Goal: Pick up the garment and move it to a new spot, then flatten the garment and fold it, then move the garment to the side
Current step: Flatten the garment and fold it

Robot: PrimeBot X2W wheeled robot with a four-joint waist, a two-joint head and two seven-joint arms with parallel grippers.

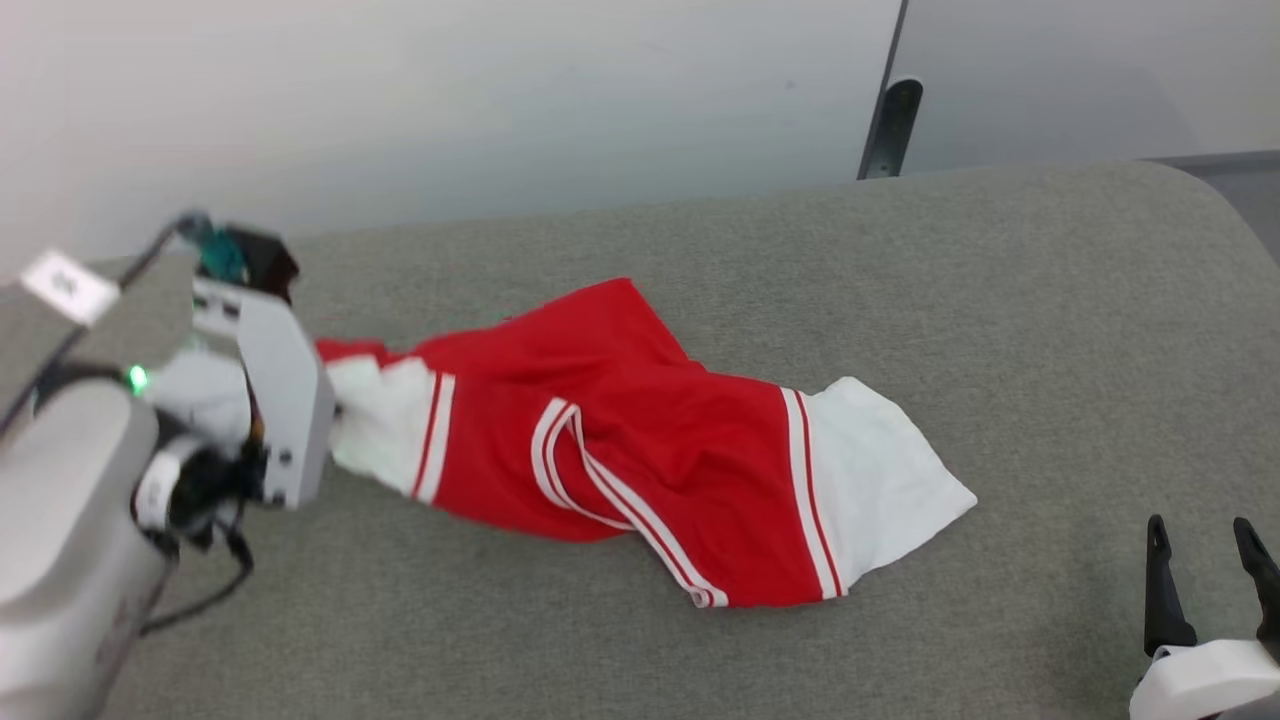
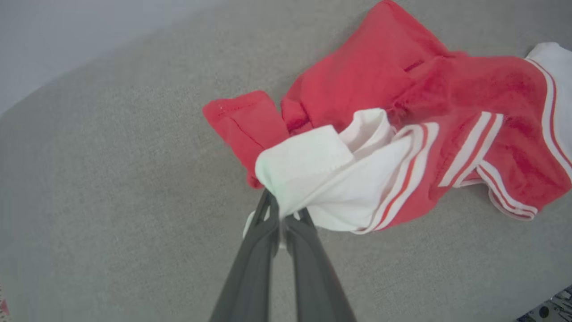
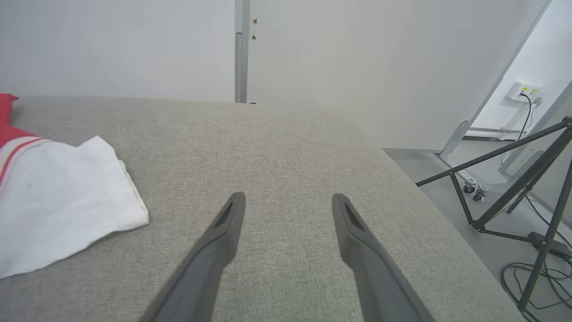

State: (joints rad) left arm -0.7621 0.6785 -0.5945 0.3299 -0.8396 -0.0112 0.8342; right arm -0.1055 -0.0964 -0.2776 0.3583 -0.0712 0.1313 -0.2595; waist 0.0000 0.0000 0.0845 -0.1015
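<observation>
The garment [image 1: 640, 430] is a bright red top with white sleeve ends and white-and-red stripe trim, stretched out crumpled across the grey padded table [image 1: 900, 300]. My left gripper [image 2: 282, 213] is shut on the white end of one sleeve [image 2: 308, 174] at the garment's left end; in the head view its grey wrist body [image 1: 285, 400] hides the fingers. My right gripper [image 1: 1205, 540] stands open at the lower right, clear of the cloth, nothing between its fingers [image 3: 228, 219]. The other white sleeve end [image 3: 58, 201] lies to the left of it.
The table's right edge [image 3: 429, 197] drops to the floor, where a black tripod [image 3: 518, 179] and cables stand. A white wall [image 1: 450, 100] runs behind the table, with a dark bracket [image 1: 890, 125] at its back edge.
</observation>
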